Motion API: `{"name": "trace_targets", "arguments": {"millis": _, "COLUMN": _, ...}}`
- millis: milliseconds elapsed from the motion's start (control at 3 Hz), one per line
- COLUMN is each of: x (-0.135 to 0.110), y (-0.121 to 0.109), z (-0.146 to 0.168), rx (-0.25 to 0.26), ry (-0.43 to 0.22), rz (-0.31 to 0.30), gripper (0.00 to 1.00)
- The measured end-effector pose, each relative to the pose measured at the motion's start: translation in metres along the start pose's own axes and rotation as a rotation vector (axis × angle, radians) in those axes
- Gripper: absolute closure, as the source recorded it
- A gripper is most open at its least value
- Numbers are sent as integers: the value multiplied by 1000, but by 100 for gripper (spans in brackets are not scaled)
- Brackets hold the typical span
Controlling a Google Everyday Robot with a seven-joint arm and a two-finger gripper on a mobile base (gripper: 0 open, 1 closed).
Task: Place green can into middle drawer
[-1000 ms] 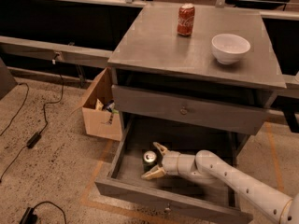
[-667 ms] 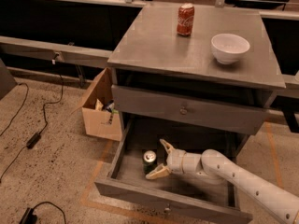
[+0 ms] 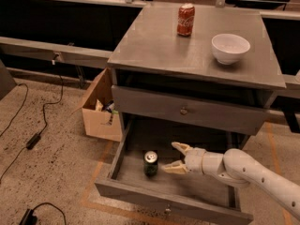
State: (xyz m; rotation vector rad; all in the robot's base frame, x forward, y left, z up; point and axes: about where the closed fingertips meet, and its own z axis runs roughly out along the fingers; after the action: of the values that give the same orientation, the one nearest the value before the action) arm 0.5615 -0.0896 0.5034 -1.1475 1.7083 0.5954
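The green can (image 3: 150, 163) stands upright on the worn floor of the open middle drawer (image 3: 123, 149), towards its left side, silver top showing. My gripper (image 3: 174, 157) is open inside the drawer, just to the right of the can, with a small gap between its fingertips (image 3: 168, 168) and the can. The arm reaches in from the lower right.
A red Coca-Cola can (image 3: 185, 19) and a white bowl (image 3: 230, 48) stand on the cabinet top (image 3: 154, 46). The shallower drawer with a round knob (image 3: 183, 110) is partly open above. A cardboard box (image 3: 99, 109) sits left of the cabinet. Cables (image 3: 33, 139) lie on the floor.
My gripper has drawn back to the right, away from the green can, which stays upright in the drawer.
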Motion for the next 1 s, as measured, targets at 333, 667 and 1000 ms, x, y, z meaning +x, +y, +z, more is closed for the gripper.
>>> {"name": "trace_targets", "arguments": {"millis": 333, "x": -44, "y": -5, "z": -46, "rx": 27, "ry": -28, "rz": -12, "gripper": 59}}
{"name": "trace_targets", "arguments": {"millis": 667, "x": -114, "y": -15, "z": -80, "rx": 57, "ry": -96, "rz": -21, "gripper": 82}}
{"name": "trace_targets", "arguments": {"millis": 1000, "x": -200, "y": -37, "z": -108, "rx": 109, "ry": -211, "rz": -46, "gripper": 98}}
